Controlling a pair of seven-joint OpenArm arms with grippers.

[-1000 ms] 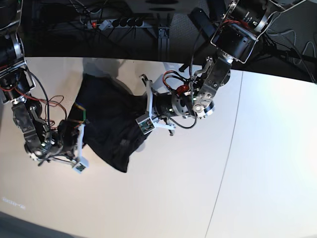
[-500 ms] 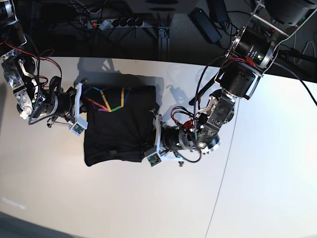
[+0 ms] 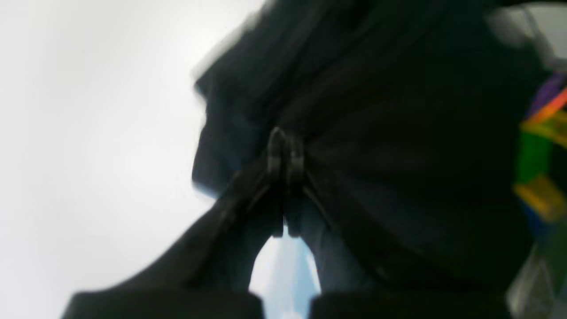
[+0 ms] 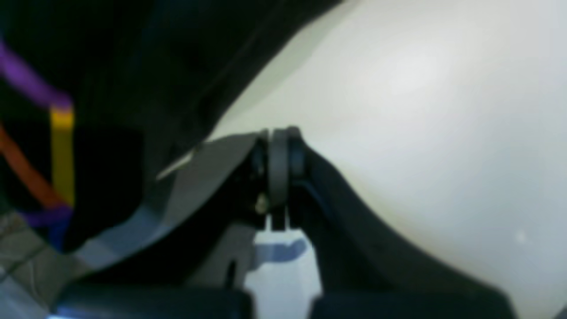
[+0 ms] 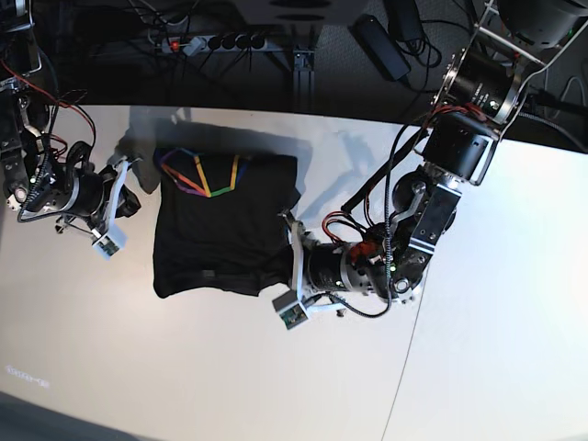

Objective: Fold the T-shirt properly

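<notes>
The black T-shirt [image 5: 225,230] lies spread on the white table, its rainbow line print [image 5: 200,175] facing up near the far edge. My left gripper [image 5: 283,255] sits at the shirt's right side. In the left wrist view it [image 3: 285,155] is shut and empty, with the fingertips above the T-shirt [image 3: 398,133]. My right gripper [image 5: 131,197] is just left of the shirt's left edge. The right wrist view shows it [image 4: 279,146] shut with no cloth between the fingertips, and the shirt [image 4: 133,66] lies beside it.
A power strip [image 5: 216,41] and cables lie on the dark floor beyond the table's far edge. A thin seam [image 5: 418,322] runs across the table [image 5: 184,367] to the right of the left arm.
The shirt went from a bunched heap to lying spread with its print up. My right gripper drew back left off the shirt's edge. My left gripper shifted slightly nearer, shut and holding no cloth.
</notes>
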